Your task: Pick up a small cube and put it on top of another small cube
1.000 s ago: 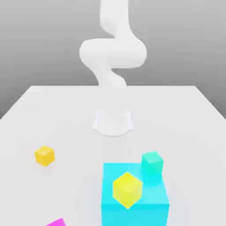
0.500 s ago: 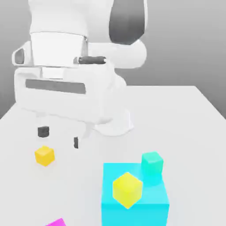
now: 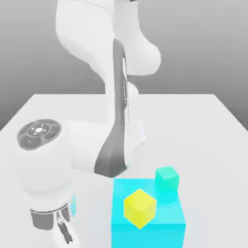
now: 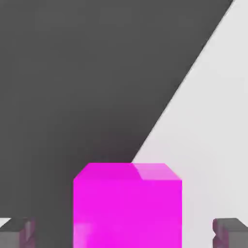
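white table (image 3: 203, 121); claw (image 4: 126, 232) fingers apart, either side of magenta cube (image 4: 127, 206).

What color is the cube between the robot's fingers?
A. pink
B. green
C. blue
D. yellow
A: the hand view shows a pink cube sitting between the two fingers, which stand apart from its sides.
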{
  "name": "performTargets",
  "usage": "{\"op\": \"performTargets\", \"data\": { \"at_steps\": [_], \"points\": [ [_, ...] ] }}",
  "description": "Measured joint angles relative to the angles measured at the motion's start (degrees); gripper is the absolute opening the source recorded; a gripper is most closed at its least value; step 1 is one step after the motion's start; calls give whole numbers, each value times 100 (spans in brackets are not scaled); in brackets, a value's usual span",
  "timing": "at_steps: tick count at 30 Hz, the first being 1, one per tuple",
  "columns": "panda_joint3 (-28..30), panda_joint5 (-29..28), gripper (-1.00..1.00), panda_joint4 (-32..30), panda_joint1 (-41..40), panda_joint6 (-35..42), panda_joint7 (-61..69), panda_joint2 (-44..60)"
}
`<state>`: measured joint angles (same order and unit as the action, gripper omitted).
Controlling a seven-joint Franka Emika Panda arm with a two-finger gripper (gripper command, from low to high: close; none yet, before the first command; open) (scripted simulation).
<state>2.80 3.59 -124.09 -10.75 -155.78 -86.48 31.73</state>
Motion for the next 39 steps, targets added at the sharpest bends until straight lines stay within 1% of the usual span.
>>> {"op": "performTargets", "data": {
  "at_steps": [5, 10, 18, 20, 23, 30, 32, 35, 36, 39],
  "points": [
    [-9, 3, -100, 15, -9, -59, 0, 67],
    [51, -65, -100, -160, 46, 539, -43, -704],
    [-655, 119, -100, -1216, 430, 1114, 773, -2361],
    [-824, 171, -100, -1498, 655, 1241, 999, -2777],
    [-930, 235, -100, -1921, 1038, 1429, 1324, -3395],
    [-1289, 205, -100, -2913, 1589, 1850, 1948, -4799],
    [-1376, 158, -100, -3110, 1650, 1676, 2010, -4814],
    [-1437, 53, -100, -3292, 1638, 1033, 1954, -4348],
    [-1454, 24, 100, -3342, 1630, 813, 1931, -4177],
    [-1454, 24, 100, -3342, 1630, 813, 1931, -4177]
  ]
}}
